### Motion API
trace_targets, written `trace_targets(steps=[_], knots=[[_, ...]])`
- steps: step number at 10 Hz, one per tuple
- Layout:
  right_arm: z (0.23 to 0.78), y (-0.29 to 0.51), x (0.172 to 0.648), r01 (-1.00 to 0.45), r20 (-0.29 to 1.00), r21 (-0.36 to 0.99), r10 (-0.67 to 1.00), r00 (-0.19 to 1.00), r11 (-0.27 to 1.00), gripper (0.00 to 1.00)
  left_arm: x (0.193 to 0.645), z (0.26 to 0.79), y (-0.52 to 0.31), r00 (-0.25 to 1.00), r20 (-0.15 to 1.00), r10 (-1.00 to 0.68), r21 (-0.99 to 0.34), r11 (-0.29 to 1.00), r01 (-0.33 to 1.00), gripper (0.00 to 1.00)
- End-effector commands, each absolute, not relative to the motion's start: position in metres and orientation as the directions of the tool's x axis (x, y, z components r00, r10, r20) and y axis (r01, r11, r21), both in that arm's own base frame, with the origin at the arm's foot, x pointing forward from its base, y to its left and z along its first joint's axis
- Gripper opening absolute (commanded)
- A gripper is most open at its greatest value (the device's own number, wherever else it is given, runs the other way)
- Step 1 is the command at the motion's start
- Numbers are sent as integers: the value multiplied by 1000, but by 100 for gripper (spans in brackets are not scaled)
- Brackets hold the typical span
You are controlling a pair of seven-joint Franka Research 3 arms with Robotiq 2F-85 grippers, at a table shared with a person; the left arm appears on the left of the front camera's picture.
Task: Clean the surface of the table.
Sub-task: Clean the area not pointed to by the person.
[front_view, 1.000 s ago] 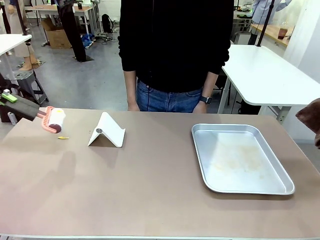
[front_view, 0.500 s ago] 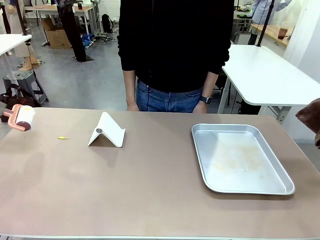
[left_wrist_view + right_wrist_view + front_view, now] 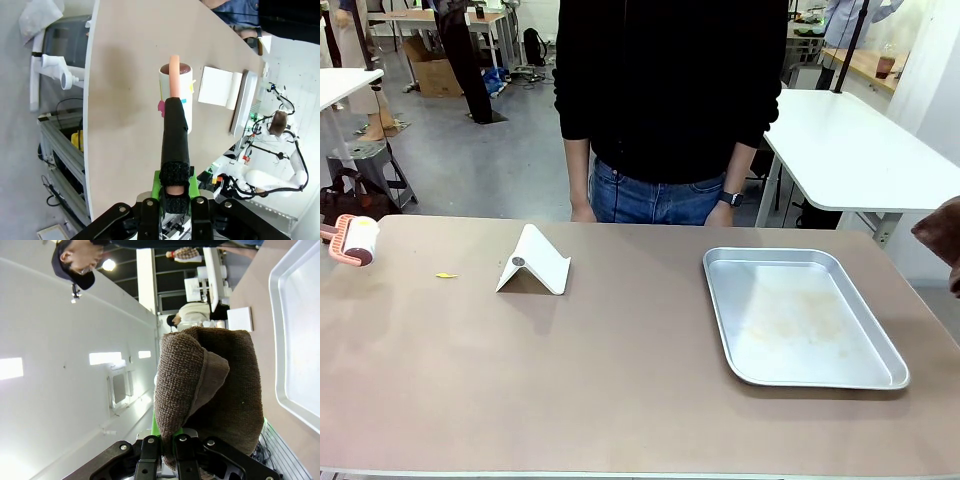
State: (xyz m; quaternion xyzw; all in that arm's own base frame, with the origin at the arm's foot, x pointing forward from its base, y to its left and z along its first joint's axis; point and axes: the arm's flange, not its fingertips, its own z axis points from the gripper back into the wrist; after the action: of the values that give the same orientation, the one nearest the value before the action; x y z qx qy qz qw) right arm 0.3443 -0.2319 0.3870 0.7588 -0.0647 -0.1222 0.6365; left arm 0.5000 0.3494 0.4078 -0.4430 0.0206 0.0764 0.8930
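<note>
Tabletop [image 3: 620, 400], matte taupe-brown rectangle, runs its long axis left to right. Shiny rectangular metal tray [image 3: 718, 310] lies right. Right gripper [image 3: 177, 440], at the right edge, is clamped on a brown terry cloth [image 3: 210, 380]. White folded stand [image 3: 533, 262] sits left of centre. Left gripper [image 3: 175, 187], far left, clamps a pink-handled white lint roller [image 3: 175, 85] near a tiny yellow scrap [image 3: 445, 275].

Front camera looks across the table [image 3: 620, 400], which both rolled wrist cameras also show
</note>
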Motion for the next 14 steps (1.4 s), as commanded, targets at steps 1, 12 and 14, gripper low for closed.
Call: trace_targets(steps=[1,12,14], knots=[[391,-233,343,50,-98,980,-248,964,-194,0,507,412,347,986,-112,127,-800,577,-165,3],[391,-233,343,50,-98,980,-248,964,-194,0,508,360,257,986,-161,31,-731,668,-141,3],[391,-233,343,50,-98,980,-248,964,-194,0,508,354,240,984,-179,6,-721,680,-135,3]])
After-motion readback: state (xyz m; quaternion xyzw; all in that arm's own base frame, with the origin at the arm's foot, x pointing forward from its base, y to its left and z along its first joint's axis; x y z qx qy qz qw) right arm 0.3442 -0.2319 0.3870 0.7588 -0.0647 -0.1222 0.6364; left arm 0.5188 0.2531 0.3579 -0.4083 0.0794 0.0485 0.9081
